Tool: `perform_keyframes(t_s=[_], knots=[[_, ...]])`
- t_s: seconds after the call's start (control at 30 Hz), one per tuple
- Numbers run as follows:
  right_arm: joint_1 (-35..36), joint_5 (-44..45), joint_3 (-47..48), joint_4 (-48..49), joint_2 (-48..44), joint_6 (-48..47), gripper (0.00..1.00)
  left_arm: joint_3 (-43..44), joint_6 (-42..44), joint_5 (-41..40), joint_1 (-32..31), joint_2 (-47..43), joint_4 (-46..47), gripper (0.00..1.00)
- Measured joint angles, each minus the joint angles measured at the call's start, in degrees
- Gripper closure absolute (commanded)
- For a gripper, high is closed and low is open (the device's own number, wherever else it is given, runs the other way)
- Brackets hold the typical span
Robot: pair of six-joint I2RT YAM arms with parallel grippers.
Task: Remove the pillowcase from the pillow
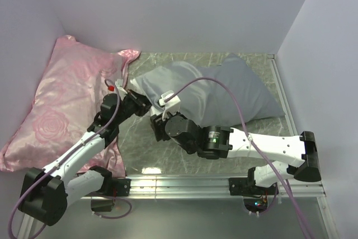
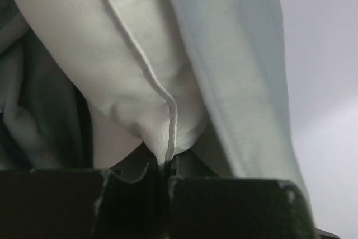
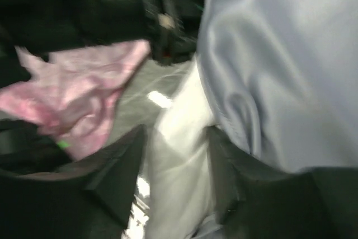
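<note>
The grey pillowcase (image 1: 224,90) lies across the middle of the table, its open end to the left. My left gripper (image 1: 144,105) is at that end. In the left wrist view it (image 2: 168,166) is shut on the piped seam of the white pillow (image 2: 128,54). Just right of it is my right gripper (image 1: 158,122). In the right wrist view its jaws (image 3: 176,183) stand apart, with a fold of the white pillow (image 3: 179,138) between them. The pillowcase (image 3: 279,71) bulges beside the right finger. That view is blurred.
A pink rose-patterned satin pillow (image 1: 61,104) fills the left side against the wall, and its edge (image 3: 78,99) shows close to my left gripper. White walls close in the back and both sides. The tabletop (image 1: 140,138) is marbled grey-green.
</note>
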Motion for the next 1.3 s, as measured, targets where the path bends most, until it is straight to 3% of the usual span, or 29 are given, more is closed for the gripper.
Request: perform_keyframes(t_s=[0.13,0.33,0.63,0.93,0.97,1.03,1.07,1.1,1.17,1.3], knots=[[0.8,-4.3,0.9,0.0,-0.9,0.9,0.29,-5.4,1.8,-0.3,0.0,-1.1,-1.2,0.99],[-0.3,-3.8,3.3,-2.8,-3.8,3.2,0.25,-10.6,3.4,-0.5,-0.1,-2.2,-2.9,0.99],[-17.1,-5.9,1.9,-8.9,-5.3,4.5,0.22,-10.6,5.9,-0.6,-0.2,-5.3,-4.5,1.00],[-23.5,-12.2,2.6,-9.9,-1.1,0.8,0.28,-9.7,6.6,-0.5,-0.2,-5.5,-6.5,1.00],[-23.5,-13.0,2.8,-10.2,-0.5,0.4,0.33,-9.4,6.8,-0.5,-0.2,-5.5,-6.7,0.99],[-23.7,-13.9,3.1,-10.4,0.2,-0.3,0.52,-8.7,7.2,-0.6,-0.2,-5.5,-7.3,1.00],[-24.0,-14.5,3.1,-10.4,0.3,-0.6,0.77,-8.4,7.5,-0.6,-0.2,-5.5,-7.7,1.00],[-24.3,-15.0,3.1,-10.4,0.4,-1.0,0.85,-8.2,7.7,-0.6,-0.2,-5.5,-8.0,1.00],[-25.4,-16.0,3.1,-10.4,0.4,-0.5,0.95,-7.8,7.9,-0.5,-0.2,-5.7,-8.9,1.00],[-30.9,-17.4,3.3,-10.6,0.4,1.0,1.00,-7.2,8.0,-0.5,-0.2,-6.7,-9.8,0.99]])
